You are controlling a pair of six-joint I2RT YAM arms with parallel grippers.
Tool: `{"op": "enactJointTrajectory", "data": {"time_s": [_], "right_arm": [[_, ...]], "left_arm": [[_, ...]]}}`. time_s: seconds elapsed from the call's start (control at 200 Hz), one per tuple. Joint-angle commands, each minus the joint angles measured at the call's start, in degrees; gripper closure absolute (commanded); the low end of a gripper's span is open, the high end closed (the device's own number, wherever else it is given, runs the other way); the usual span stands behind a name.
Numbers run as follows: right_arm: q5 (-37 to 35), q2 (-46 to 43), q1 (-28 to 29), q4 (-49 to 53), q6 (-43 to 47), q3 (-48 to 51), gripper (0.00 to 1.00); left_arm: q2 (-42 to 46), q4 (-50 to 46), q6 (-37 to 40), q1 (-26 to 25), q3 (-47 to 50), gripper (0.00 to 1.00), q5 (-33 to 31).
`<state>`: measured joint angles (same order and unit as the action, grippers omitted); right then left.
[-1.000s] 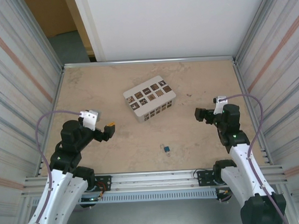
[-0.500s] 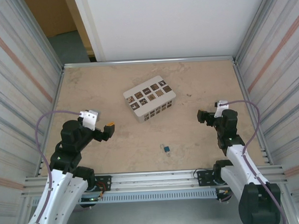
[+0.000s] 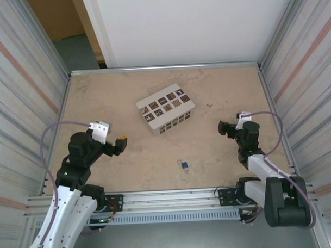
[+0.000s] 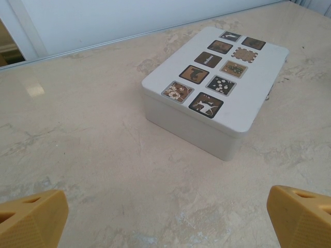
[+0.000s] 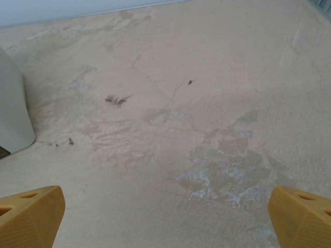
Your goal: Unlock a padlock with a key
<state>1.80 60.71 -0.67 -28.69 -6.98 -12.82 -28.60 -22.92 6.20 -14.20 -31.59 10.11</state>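
Observation:
The padlock, tiny and blue with a thin silvery shackle, lies on the table near the front edge, between the two arms. I cannot make out a key. My left gripper hovers to the padlock's left, open, with nothing between its yellow fingertips. It faces the white box. My right gripper hangs to the padlock's upper right, also open and empty, its fingertips wide apart over bare table.
A white box with dark square tiles on its lid sits at mid-table; in the left wrist view the box lies ahead, and its corner edges into the right wrist view. Metal walls enclose the beige tabletop.
The right arm has lowered its gripper toward the table. The left arm and the padlock have not moved.

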Motion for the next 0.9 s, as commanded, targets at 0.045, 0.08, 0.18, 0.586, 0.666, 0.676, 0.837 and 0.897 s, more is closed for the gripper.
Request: {"op": "enactJointTrajectory", "data": {"time_s": [0.045,0.08,0.18,0.586,0.666,0.676,0.837,0.897], "right_arm": [[2.72,3.81,-0.69,-9.09,1.04,-0.22,0.01],[3.43,5.03,-0.87,-10.22,1.33,-0.52,0.01],[5.08,9.44,-1.28,-14.95,1.62,-1.38,0.01],[8.56,21.95,-4.78,-28.32,2.43,-1.77,0.01],[8.07,25.28,-5.00,-30.96,2.18,-1.84,0.01],[8.05,25.72,-5.01,-31.31,2.09,-1.85,0.01],[8.54,27.01,-5.55,-26.89,1.48,-4.97,0.01],[8.95,27.32,-6.20,-21.85,0.80,-7.85,0.01]], "left_arm": [[0.03,-0.27,1.09,0.31,-1.10,0.01,-1.11],[-0.07,-0.20,1.08,0.31,-1.10,0.01,-1.12],[-0.16,0.02,1.04,0.31,-1.10,0.01,-1.13],[-0.36,0.74,0.06,0.31,-0.84,0.01,-1.07],[-0.51,1.23,-0.63,0.38,-0.51,0.01,-1.11],[-0.54,1.34,-0.72,0.33,-0.49,0.01,-1.09],[-2.04,1.02,-1.01,0.38,-0.69,0.01,-2.78],[-2.58,0.12,-1.09,0.36,-1.00,0.01,-3.64]]}}
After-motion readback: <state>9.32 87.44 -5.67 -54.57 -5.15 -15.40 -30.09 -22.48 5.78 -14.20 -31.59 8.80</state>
